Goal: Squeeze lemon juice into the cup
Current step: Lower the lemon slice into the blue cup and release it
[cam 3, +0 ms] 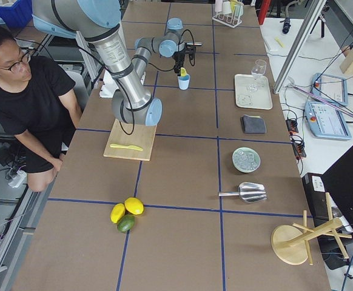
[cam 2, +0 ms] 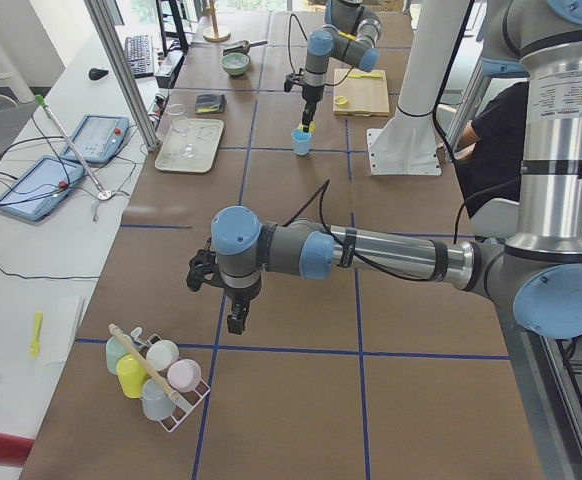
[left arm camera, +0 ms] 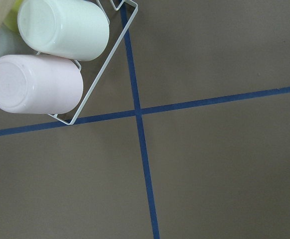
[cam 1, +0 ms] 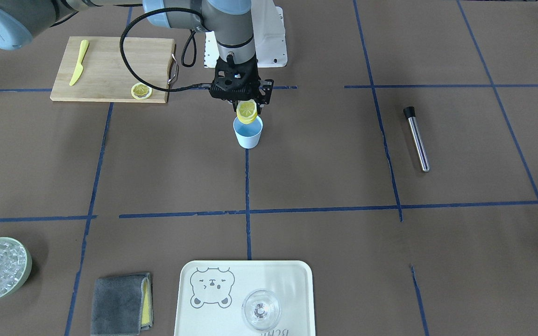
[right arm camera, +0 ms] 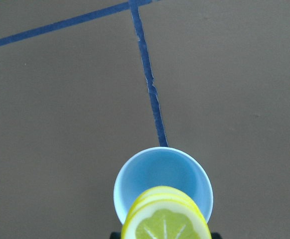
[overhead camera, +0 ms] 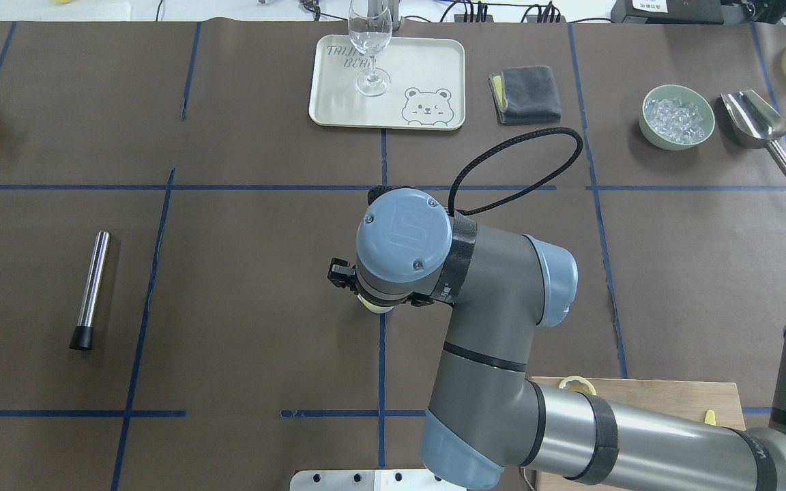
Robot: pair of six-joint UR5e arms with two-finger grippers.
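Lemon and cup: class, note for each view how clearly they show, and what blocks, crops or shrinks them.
Right wrist view: lemon cropped by the bottom edge, cup sharp. Overhead: the right arm's wrist hides both but a pale sliver. Front-facing: both clear, evenly lit. Side views: both tiny.

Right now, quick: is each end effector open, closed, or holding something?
Right end effector: closed on the lemon, over the cup.
Left end effector: empty, over the table; open or closed cannot be told from these views.

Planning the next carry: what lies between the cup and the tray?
Only bare table crossed by blue tape lines, as the front-facing view shows from cup to tray.
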